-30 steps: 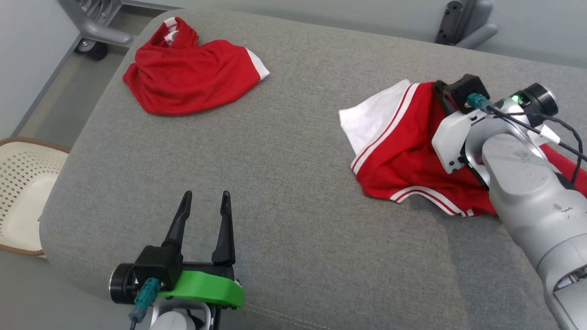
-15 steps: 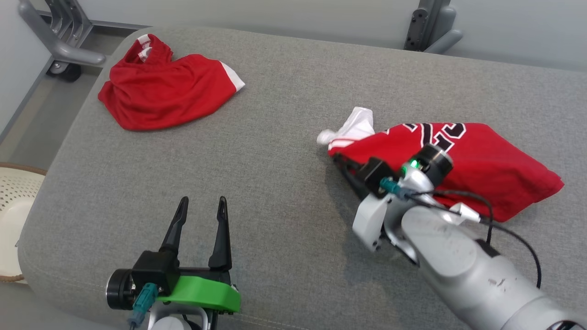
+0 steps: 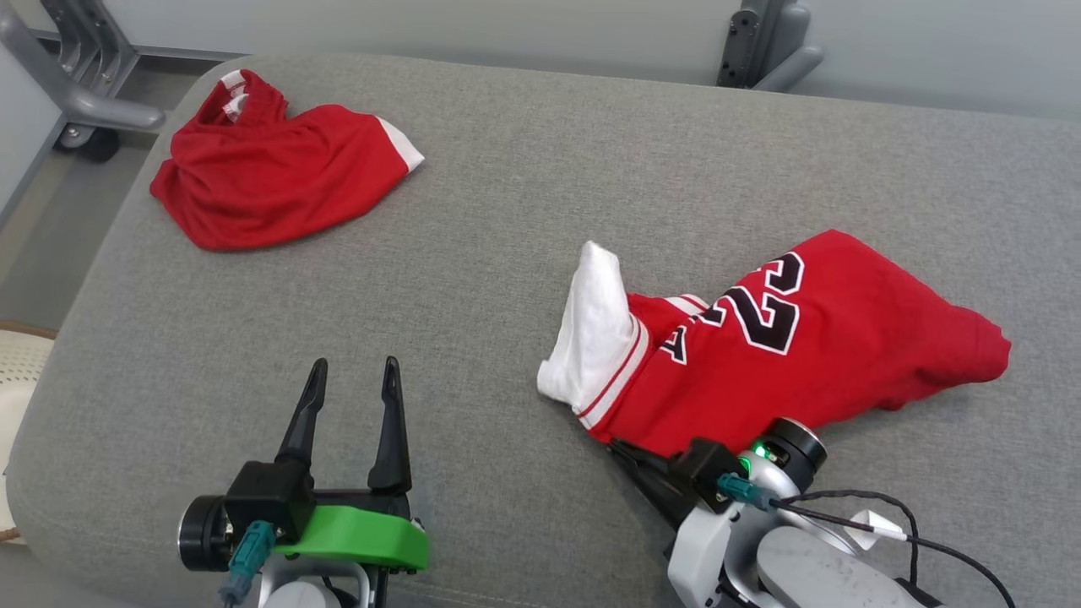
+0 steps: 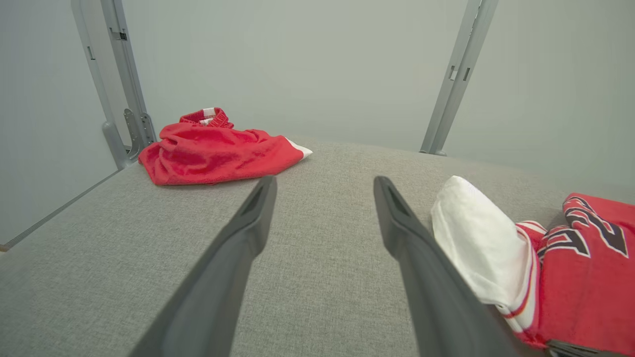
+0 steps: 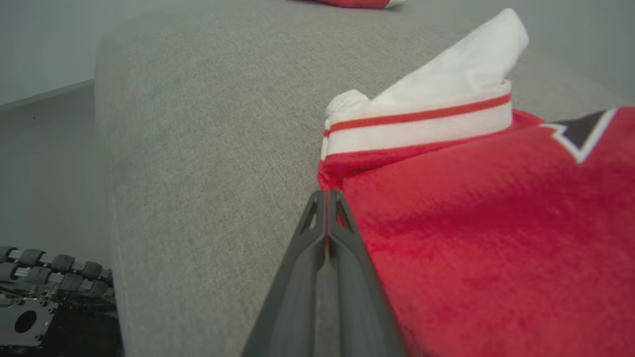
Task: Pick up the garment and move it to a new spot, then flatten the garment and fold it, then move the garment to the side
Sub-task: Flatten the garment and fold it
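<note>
The garment (image 3: pixel 811 355), a red jersey with a black number and a white sleeve (image 3: pixel 595 329), lies crumpled on the right half of the grey cushion (image 3: pixel 524 211). My right gripper (image 3: pixel 615 445) sits at the garment's near edge, its fingers pressed together on the red hem (image 5: pixel 331 184). The white sleeve (image 5: pixel 446 74) stands up just beyond the fingertips (image 5: pixel 320 201). My left gripper (image 3: pixel 353 365) is open over bare cushion at the lower left, with nothing between its fingers (image 4: pixel 238 238). The garment (image 4: pixel 570 277) lies to its right.
A second red garment (image 3: pixel 270 181) with white trim lies bunched at the cushion's far left corner. A pale woven basket (image 3: pixel 13 371) stands on the floor off the left side. Grey metal frame legs (image 3: pixel 76 93) rise behind the cushion. The cushion's front edge (image 5: pixel 106 173) is close to my right gripper.
My right gripper has pulled the garment from the far right toward the near edge, turning it over so that its number shows. The head view has shifted. The left gripper stays open.
</note>
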{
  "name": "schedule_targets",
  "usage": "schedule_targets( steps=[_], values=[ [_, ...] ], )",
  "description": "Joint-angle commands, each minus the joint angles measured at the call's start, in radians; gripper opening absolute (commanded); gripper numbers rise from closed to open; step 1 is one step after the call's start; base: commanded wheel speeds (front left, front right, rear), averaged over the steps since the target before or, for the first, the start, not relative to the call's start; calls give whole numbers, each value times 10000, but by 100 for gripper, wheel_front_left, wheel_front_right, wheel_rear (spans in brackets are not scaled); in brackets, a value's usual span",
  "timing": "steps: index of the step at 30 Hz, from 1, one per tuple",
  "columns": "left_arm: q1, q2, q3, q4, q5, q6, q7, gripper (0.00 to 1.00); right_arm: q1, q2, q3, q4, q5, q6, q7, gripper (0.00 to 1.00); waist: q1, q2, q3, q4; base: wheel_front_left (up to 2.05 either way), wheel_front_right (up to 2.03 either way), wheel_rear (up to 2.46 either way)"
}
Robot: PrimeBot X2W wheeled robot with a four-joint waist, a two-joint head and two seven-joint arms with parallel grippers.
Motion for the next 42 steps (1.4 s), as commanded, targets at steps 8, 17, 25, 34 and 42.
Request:
schedule_targets(
  steps=[8, 17, 25, 34, 42],
  values=[
    [-45, 6, 85, -58, 76, -48, 1, 100, 689, -4, -548, -566, -22, -17, -33, 9, 0, 69, 142, -618, 0, 0, 0],
    [-92, 6, 158, 11, 116, -46, 1, 100, 1578, 259, -3803, -2267, -436, -17, -32, 100, 0, 69, 70, -1033, 0, 0, 0],
    [11, 6, 210, -11, 125, -89, 1, 100, 2909, 659, -7574, -3468, -1223, -17, -16, 100, 0, 69, 11, -1144, 0, 0, 0],
    [-167, 6, 120, 38, 154, -143, 1, 100, 3104, 856, -9705, -3212, -1055, -17, 77, 100, 0, 69, 104, -994, 0, 0, 0],
    [-72, 6, 183, 79, 187, -106, 2, 100, 3111, 906, -10129, -2549, -245, -17, 500, 100, 0, 69, 47, -871, 0, 0, 0]
  ],
)
